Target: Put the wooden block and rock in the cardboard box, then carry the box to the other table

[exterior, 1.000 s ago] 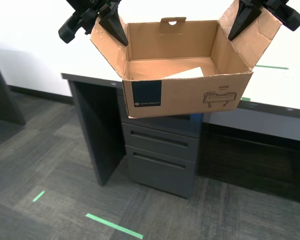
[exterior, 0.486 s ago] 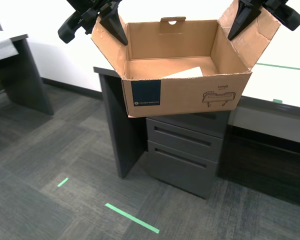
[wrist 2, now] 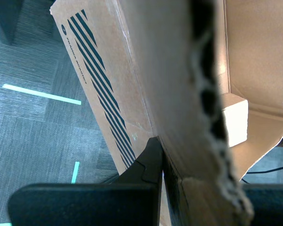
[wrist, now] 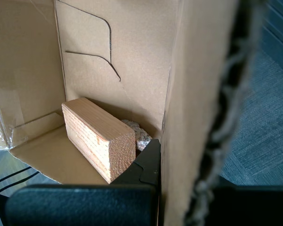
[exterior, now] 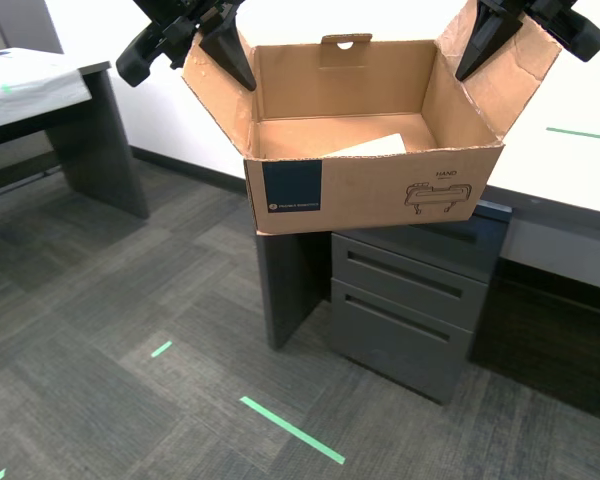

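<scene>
The cardboard box hangs in the air, held up by its two side flaps. My second gripper is shut on the flap at the exterior view's left, and in the second wrist view my second gripper pinches the torn cardboard edge. My first gripper is shut on the flap at the exterior view's right, with the same pinch by my first gripper in the first wrist view. Inside the box lie the wooden block and, tucked behind it, the rock. The other table, under wrinkled white cloth, stands at the exterior view's upper left.
Below the box is a dark desk leg and a grey drawer cabinet. A white tabletop with green tape runs behind. Grey carpet carries green tape strips.
The camera has moved: the desk, cabinet and floor tape slid toward the exterior view's right, and the cloth-covered table came into view. The box and both grippers kept their place in the picture.
</scene>
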Robot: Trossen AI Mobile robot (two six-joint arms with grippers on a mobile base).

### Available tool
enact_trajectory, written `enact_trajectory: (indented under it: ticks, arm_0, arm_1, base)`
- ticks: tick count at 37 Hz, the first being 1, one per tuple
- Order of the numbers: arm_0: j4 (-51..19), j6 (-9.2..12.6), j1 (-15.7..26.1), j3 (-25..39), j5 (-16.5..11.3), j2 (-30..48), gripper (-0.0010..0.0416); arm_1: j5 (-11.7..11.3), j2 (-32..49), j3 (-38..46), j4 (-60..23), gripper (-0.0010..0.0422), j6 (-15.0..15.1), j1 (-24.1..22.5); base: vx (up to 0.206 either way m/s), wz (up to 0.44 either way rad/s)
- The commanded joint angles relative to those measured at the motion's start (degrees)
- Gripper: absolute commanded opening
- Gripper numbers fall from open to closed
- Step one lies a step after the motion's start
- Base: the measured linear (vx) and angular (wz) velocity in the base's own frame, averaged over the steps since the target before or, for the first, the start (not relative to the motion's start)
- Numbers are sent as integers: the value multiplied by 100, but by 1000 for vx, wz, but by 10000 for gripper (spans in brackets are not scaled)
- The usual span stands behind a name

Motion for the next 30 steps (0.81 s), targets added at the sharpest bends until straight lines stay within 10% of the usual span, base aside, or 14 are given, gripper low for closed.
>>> enact_trajectory:
  ticks: [1,30]
  arm_0:
    - [20,42,24,9,-197,-4,-1]
    - [26,498,37,9,-197,-4,-1]
  arm_1:
    - [173,-4,15,94,-1,192,-22]
    - [173,-4,15,-4,-1,997,4]
  base:
    - [2,247]
    - [5,306]
